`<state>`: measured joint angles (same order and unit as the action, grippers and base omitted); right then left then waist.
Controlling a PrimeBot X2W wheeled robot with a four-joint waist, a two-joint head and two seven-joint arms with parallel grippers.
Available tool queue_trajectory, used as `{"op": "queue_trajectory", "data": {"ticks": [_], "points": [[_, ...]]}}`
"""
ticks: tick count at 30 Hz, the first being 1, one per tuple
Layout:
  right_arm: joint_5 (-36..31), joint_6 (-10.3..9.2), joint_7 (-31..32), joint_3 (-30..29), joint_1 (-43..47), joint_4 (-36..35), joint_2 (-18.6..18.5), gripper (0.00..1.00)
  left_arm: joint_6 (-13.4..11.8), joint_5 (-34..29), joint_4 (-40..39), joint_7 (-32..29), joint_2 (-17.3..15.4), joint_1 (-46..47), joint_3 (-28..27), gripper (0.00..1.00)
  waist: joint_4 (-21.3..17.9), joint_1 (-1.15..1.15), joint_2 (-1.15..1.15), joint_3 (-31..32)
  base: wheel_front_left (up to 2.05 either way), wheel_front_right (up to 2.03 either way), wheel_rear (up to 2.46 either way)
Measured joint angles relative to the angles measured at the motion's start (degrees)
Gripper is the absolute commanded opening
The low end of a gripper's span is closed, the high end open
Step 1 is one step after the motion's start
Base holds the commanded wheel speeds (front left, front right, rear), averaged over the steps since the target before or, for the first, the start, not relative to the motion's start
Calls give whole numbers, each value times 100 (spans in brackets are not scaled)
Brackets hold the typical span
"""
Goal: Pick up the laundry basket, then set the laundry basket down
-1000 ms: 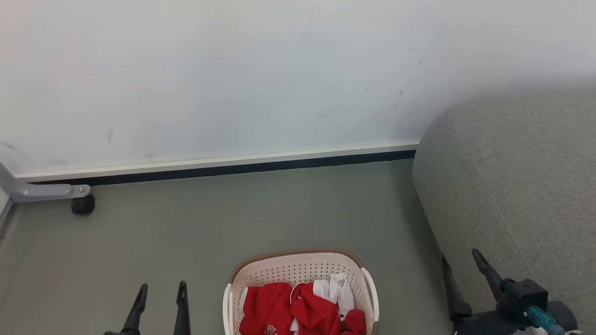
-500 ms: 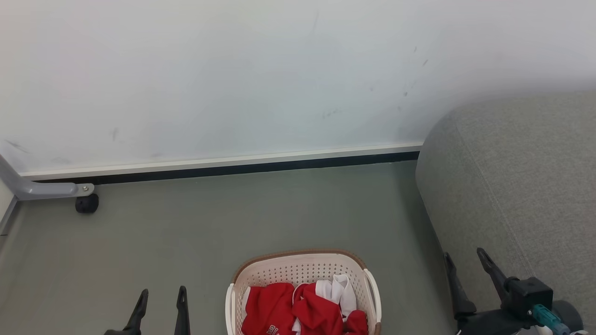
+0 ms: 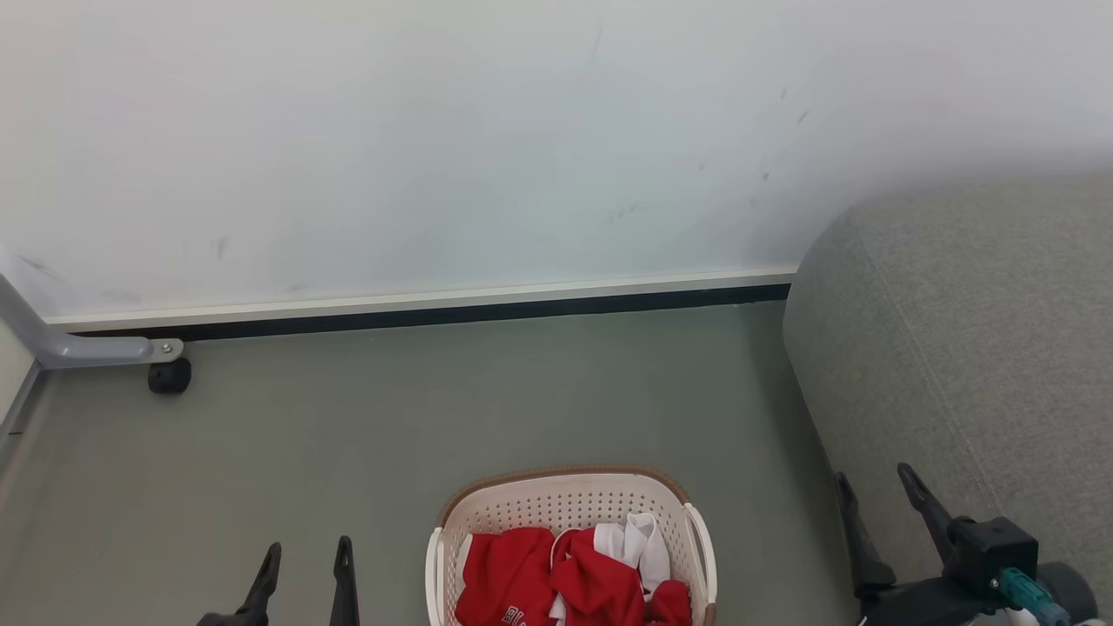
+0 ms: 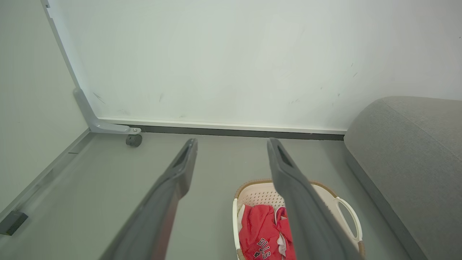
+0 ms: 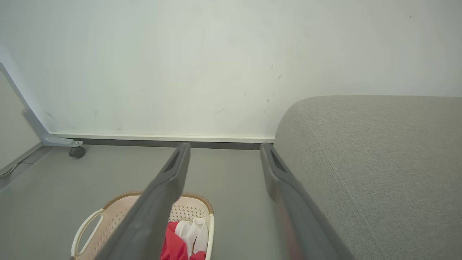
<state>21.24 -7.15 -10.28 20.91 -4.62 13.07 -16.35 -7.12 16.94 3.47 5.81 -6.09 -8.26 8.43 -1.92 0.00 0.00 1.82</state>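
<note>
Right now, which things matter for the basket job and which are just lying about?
Job: laundry basket, left hand, right hand, both open.
Lying about: red and white clothes inside the basket, grey sofa, black caster wheel.

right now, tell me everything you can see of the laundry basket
The laundry basket is cream-white perforated plastic, rounded-rectangular, with a brown woven-look rim and a white loop handle on each side. It stands upright on the grey-green floor, holding crumpled red garments and a white cloth. It sits between the left gripper and right gripper, both open and apart from it. The head view's bottom edge cuts off its near end.
</note>
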Motion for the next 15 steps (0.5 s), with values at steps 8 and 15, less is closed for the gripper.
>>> {"op": "queue_trajectory", "data": {"ticks": [8,15], "points": [[-11,-15,74,-46,66,-71,2,0,0,-42,-1,7,24,27,16,0,39,0,0,-7,0,0,0],[62,12,118,-47,275,168,171,0,15,51,241,-18,74,-77,0,0,43,0,0,-11,0,0,0]]}}
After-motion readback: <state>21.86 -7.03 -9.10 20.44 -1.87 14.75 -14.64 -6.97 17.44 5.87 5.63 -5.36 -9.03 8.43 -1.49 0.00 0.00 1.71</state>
